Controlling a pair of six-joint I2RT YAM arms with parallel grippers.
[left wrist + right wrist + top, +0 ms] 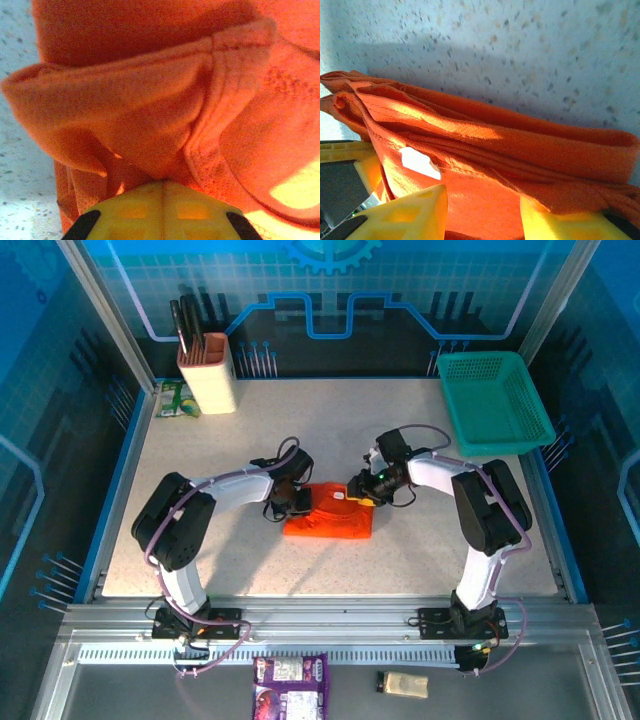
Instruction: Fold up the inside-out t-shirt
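Note:
The inside-out t-shirt (pixel 335 522) lies as a small, thick orange bundle at the middle of the table. My left gripper (pixel 298 502) is at the bundle's left end. In the left wrist view its yellow jaws meet at the tip (pixel 162 182), and folds and a hem of the t-shirt (pixel 150 100) gather right at it. My right gripper (pixel 362 492) is at the bundle's far right corner. In the right wrist view its fingers (pixel 482 212) stand apart with layered t-shirt cloth (pixel 510 145) filling the gap. A white label (pixel 420 162) shows on the cloth.
A teal mesh basket (pixel 495 400) stands at the back right corner. A beige holder with dark handles (pixel 207 370) and a green packet (pixel 178 398) are at the back left. Two packets (pixel 290 680) lie below the table's near rail.

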